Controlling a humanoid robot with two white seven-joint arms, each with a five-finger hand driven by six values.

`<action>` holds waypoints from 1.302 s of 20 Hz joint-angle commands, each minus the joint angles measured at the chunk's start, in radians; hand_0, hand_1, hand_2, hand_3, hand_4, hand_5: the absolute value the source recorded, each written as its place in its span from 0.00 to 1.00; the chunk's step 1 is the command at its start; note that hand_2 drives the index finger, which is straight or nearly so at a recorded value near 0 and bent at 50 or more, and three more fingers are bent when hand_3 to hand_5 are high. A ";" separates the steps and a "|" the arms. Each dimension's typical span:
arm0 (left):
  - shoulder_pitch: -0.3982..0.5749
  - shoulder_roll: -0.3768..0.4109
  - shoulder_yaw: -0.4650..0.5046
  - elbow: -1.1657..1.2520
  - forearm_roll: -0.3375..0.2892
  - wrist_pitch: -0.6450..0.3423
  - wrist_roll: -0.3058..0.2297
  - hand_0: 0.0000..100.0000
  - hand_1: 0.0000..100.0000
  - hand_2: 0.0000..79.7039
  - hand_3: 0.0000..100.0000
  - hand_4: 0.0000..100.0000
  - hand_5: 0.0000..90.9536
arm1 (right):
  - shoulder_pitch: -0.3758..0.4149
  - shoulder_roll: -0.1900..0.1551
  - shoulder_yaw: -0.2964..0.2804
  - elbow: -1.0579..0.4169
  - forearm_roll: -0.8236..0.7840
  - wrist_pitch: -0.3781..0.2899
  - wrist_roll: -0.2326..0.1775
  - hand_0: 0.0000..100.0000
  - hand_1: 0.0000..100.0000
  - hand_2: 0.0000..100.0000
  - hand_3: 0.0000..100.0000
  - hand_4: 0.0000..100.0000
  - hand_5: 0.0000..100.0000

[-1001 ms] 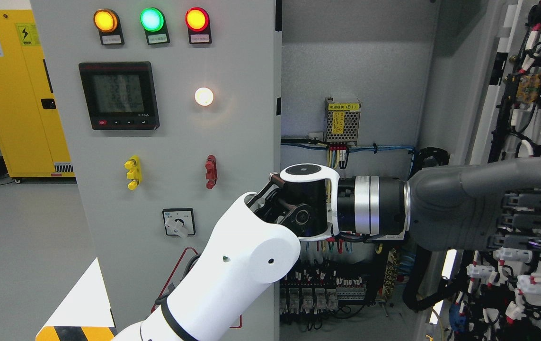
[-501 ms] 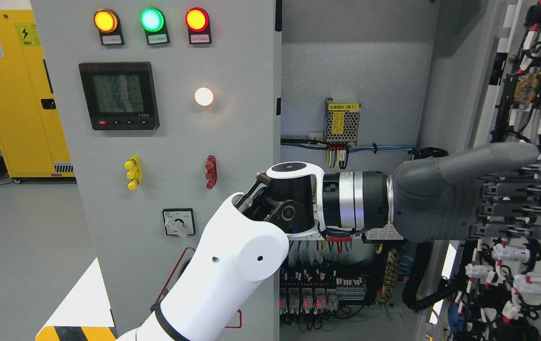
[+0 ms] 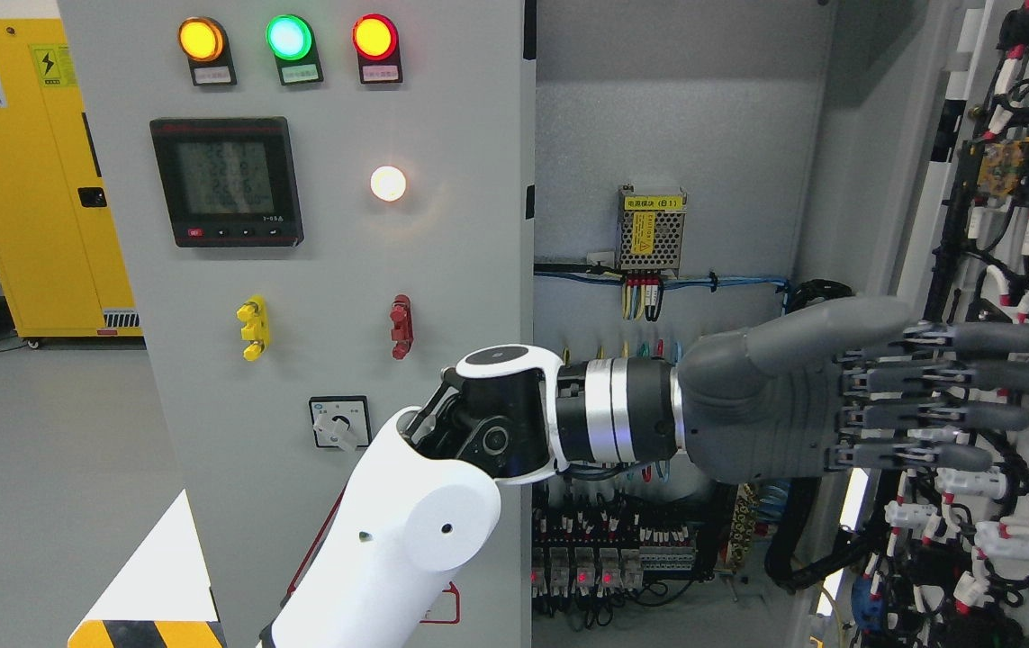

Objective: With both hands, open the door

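Head view is the only view given, and it is taken up by a tall grey electrical cabinet. Its left door is seen closed, carrying three lamps, a meter and a rotary switch. The right door is seen swung well out at the picture's right, its wired inner face turned toward the camera, so that the cabinet interior with its power supply and rows of terminals is laid bare.

The left arm is seen entering from the lower left and reaching across to the right. The left hand is held flat with its fingers stretched out straight and side by side, pointing right, the thumb laid along the top; nothing is held. The fingertips are seen in front of the wiring on the open door, but whether they touch it cannot be told. The right arm is not seen.

The open door lies directly to the right of the hand, past the fingertips, with its long edge upright, crosswise to the level line of the fingers. Any further swing would be judged to call for a push to the right along that line. The task is judged largely done on this side, the left door being untouched.
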 commanded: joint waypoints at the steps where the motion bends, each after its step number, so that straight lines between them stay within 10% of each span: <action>1: 0.251 0.177 0.029 -0.217 -0.079 -0.001 0.088 0.12 0.56 0.00 0.00 0.00 0.00 | -0.011 0.002 0.000 0.001 0.000 0.000 -0.001 0.00 0.50 0.04 0.00 0.00 0.00; 9: 0.655 0.337 0.065 -0.296 -0.176 -0.014 0.099 0.12 0.56 0.00 0.00 0.00 0.00 | -0.011 0.004 0.000 0.001 0.000 0.000 -0.001 0.00 0.50 0.04 0.00 0.00 0.00; 15: 0.896 0.371 0.079 -0.287 -0.177 -0.037 0.324 0.12 0.56 0.00 0.00 0.00 0.00 | -0.011 0.004 0.000 -0.001 -0.001 0.000 -0.001 0.00 0.50 0.04 0.00 0.00 0.00; 26: 1.192 0.336 0.078 0.293 -0.349 -0.473 0.333 0.12 0.56 0.00 0.00 0.00 0.00 | -0.011 -0.002 0.000 -0.001 0.000 0.000 -0.001 0.00 0.50 0.04 0.00 0.00 0.00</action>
